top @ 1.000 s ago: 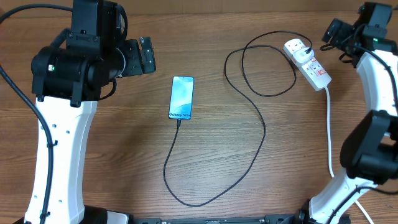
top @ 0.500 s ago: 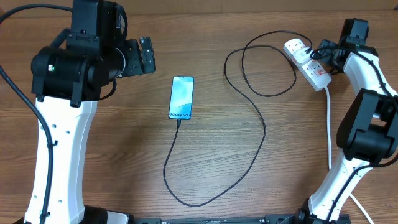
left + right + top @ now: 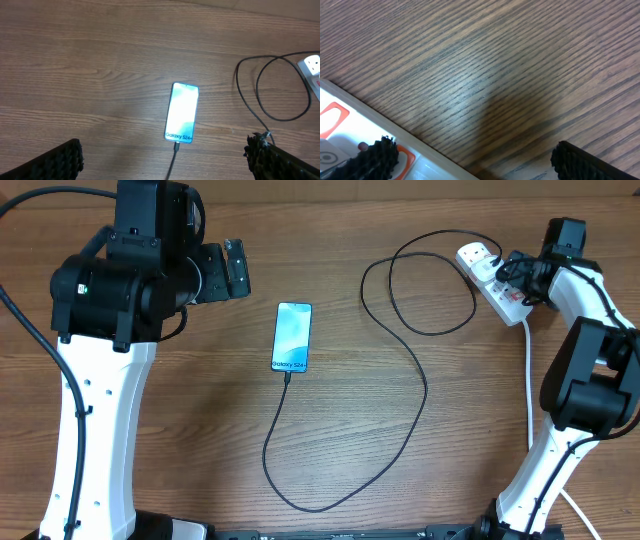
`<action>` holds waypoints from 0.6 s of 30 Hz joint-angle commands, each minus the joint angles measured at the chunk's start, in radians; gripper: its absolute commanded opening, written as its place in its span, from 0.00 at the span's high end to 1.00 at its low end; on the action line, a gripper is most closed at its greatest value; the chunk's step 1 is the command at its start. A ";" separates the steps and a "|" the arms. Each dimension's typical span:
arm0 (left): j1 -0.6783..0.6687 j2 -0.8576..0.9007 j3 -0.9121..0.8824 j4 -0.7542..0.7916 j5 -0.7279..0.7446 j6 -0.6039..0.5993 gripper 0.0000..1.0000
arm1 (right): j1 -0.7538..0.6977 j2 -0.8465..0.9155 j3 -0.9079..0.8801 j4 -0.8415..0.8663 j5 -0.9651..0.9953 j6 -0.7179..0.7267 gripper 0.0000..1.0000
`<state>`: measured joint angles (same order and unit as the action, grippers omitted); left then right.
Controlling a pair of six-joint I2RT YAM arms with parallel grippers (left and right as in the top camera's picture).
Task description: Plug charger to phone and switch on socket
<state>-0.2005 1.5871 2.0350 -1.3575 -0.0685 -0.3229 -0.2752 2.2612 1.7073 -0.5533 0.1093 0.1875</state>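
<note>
Spotting phone [image 3: 292,336] flat mid-table, screen lit, with charger [image 3: 425,380] tip right at its bottom edge, cable looping off to socket [image 3: 514,304] far right. Got right gripper [image 3: 511,273] spread wide over the socket, gripping nothing. Left gripper [image 3: 236,270] likewise wide, empty, up left of phone.

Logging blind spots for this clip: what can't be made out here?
1. Socket switches: tiny in overhead, partly under the right arm; right wrist view cuts the strip off at its lower-left edge.
2. Charger tip at the phone: too small in overhead and left wrist views to judge seating.
</note>
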 commanded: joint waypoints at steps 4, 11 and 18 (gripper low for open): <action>0.004 -0.003 -0.003 0.002 -0.017 -0.014 0.00 | -0.001 0.023 -0.002 -0.021 -0.030 0.002 0.00; 0.004 -0.003 -0.003 0.002 -0.017 -0.014 0.00 | -0.001 0.023 -0.002 -0.046 -0.053 0.002 0.00; 0.004 -0.003 -0.003 0.002 -0.017 -0.014 0.00 | -0.001 0.023 -0.002 -0.047 -0.111 -0.002 0.00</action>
<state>-0.2005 1.5871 2.0350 -1.3575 -0.0685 -0.3229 -0.2874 2.2612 1.7077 -0.5762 0.0570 0.2058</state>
